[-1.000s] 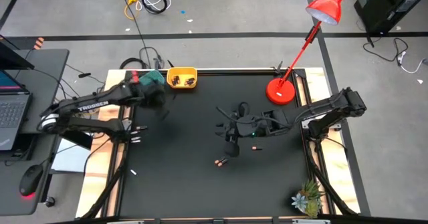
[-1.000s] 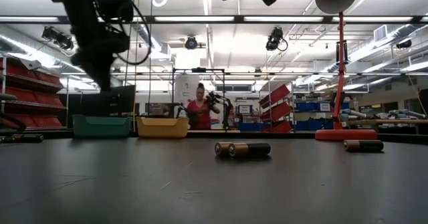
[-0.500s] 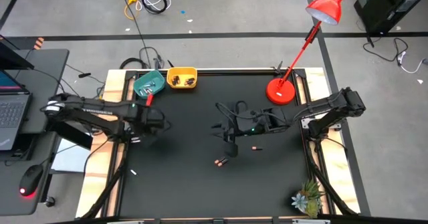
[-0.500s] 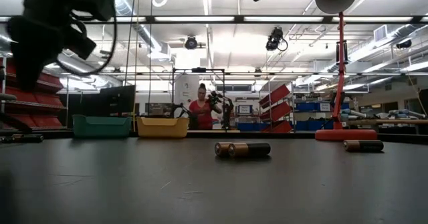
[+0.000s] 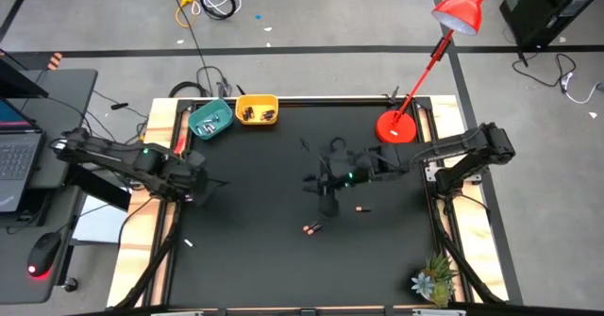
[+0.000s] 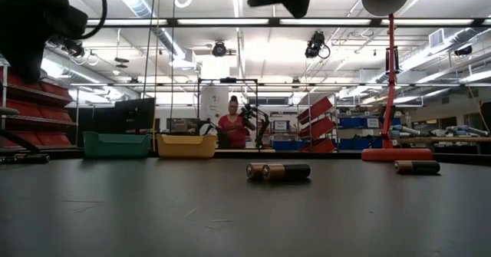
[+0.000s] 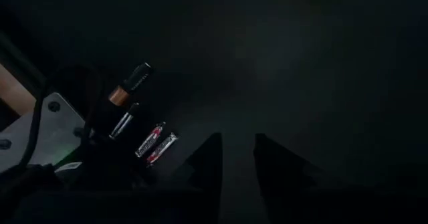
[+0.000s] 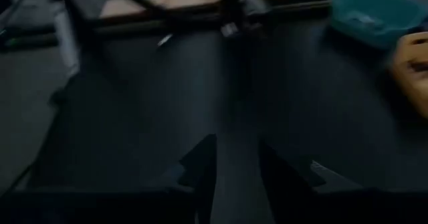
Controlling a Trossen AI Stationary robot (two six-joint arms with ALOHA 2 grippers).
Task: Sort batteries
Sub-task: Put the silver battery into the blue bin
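the left gripper hovers near the counter's left edge, jaws narrowly parted and empty. the right gripper hangs mid-counter above two batteries, jaws likewise slightly apart, holding nothing.

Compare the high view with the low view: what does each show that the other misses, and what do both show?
Only the high view shows the contents of the teal bowl and yellow bowl, and a plant. Only the low view shows a person and shelves in the room behind. Both show the bowls, the red lamp and loose batteries on the table.
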